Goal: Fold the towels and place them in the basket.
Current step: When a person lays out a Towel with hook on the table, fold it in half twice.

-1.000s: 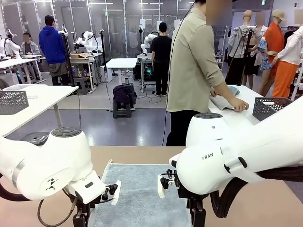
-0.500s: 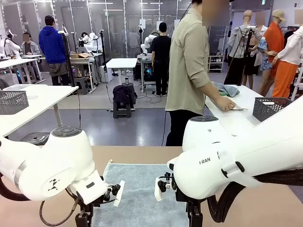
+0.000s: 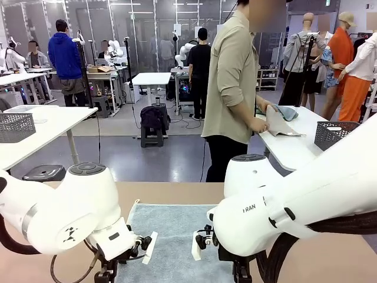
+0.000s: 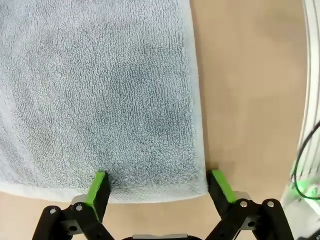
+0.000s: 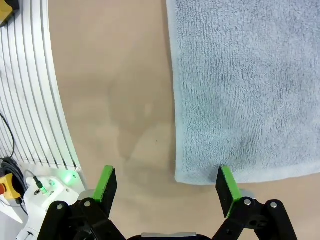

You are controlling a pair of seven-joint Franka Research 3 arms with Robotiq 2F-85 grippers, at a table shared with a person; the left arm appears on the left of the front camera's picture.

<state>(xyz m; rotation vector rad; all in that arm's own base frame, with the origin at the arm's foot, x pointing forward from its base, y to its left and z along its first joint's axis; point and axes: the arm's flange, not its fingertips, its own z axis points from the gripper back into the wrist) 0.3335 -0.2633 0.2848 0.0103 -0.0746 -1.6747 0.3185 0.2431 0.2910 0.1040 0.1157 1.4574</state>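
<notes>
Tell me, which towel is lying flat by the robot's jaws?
The blue-grey towel spread flat on the tan table, between both open jaws. The other towel is far off on the white table, lifted by a person's hand.

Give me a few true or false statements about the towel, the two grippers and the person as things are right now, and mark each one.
1. The blue-grey towel lies spread flat on the tan table. True.
2. The left gripper is shut on a towel corner. False: it is open, and the corner lies between its fingers.
3. The right gripper is open at another corner of the towel. True.
4. The person is holding the towel down. False: the person stands at a white table farther off, handling a cloth there.
</notes>
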